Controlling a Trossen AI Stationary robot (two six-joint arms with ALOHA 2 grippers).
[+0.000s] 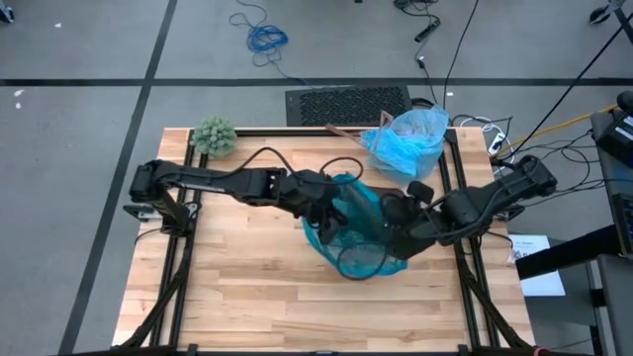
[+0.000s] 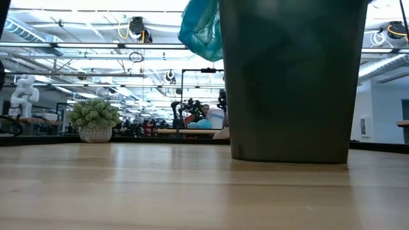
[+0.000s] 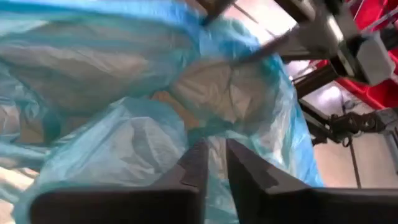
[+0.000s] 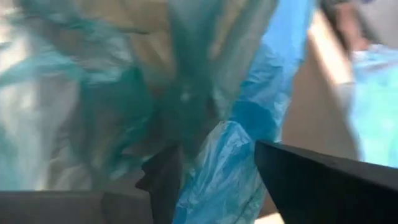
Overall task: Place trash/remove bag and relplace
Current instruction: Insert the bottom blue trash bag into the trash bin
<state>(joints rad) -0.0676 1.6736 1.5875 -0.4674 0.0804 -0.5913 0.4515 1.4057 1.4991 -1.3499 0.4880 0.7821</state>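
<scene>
- In the high view we see both arms meeting over a dark bin (image 2: pixel 291 83) at the centre of the wooden table (image 1: pixel 247 297).
- A teal-green bag (image 1: pixel 361 213) is draped over the bin's mouth; in the low view a fold of it hangs at the upper centre, beside the bin's wall.
- Left gripper (image 1: pixel 331 220) sits at the bin's left rim. In the left wrist view its fingers (image 3: pixel 196 168) stand close together with only a narrow slit between them, thin plastic film lying at that slit; we cannot tell whether the film is pinched.
- Right gripper (image 1: pixel 396 232) sits at the bin's right rim. In the right wrist view its fingers (image 4: pixel 311 177) stand well apart, bag plastic bunched between them.
- The light blue bag (image 1: pixel 406 138), filled and crumpled, lies at the upper right of the table, close behind the bin.
- A green fuzzy plant (image 1: pixel 214 135) stands at the table's upper left corner.
</scene>
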